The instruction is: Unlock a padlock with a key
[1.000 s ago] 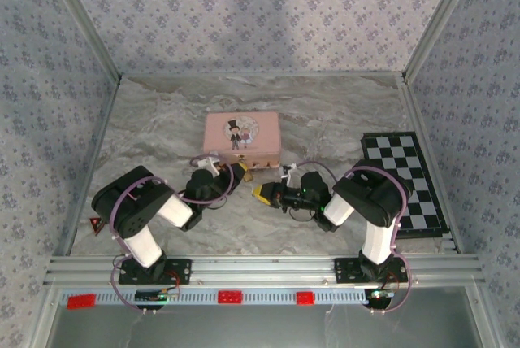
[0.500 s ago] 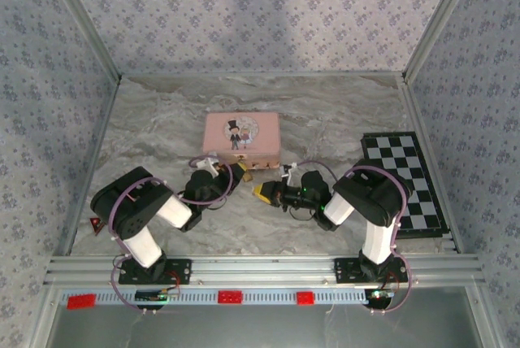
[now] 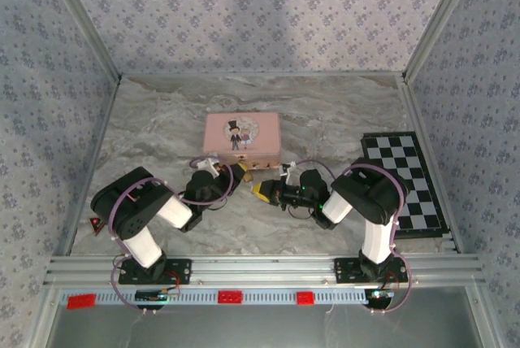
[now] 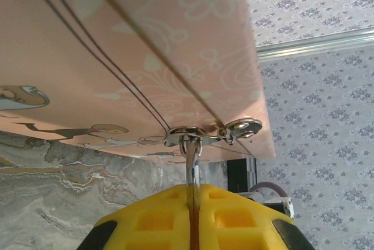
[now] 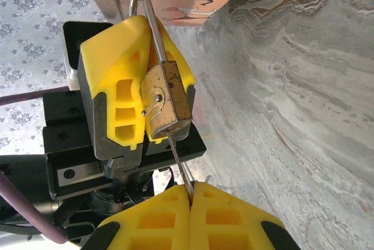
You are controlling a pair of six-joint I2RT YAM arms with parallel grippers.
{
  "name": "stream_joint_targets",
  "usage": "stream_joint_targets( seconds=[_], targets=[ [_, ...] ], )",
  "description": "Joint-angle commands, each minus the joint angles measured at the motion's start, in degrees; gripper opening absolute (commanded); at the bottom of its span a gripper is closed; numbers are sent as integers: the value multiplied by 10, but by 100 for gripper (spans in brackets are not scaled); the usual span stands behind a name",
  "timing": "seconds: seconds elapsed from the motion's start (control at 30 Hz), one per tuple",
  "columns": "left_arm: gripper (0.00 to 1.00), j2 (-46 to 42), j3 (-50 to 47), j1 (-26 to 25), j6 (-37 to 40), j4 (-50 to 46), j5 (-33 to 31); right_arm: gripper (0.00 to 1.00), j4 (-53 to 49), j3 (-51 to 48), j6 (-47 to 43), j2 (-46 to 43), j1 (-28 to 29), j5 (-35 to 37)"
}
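The tiny brass padlock hangs by its thin silvery shackle from the metal hasp of the pink box. My left gripper is shut on the padlock, its yellow fingers flanking the brass body. A thin key runs from the padlock's underside into my right gripper, which is shut on it. In the top view the left gripper and the right gripper meet tip to tip just in front of the box.
A black-and-white chessboard lies flat at the right edge of the marble table. Patterned walls close in the back and both sides. The pink box stands directly behind the grippers.
The right gripper has barely moved. The left arm and the box have stayed put.
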Motion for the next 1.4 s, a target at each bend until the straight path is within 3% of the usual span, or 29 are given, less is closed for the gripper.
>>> stream_joint_targets(
  seconds=[0.0,1.37],
  targets=[
    [0,-31,17,-6,-2,76,4,0,6,12,7,8,-3,-9],
    [0,-59,26,-18,13,76,22,0,7,19,38,-35,-2,51]
  ],
)
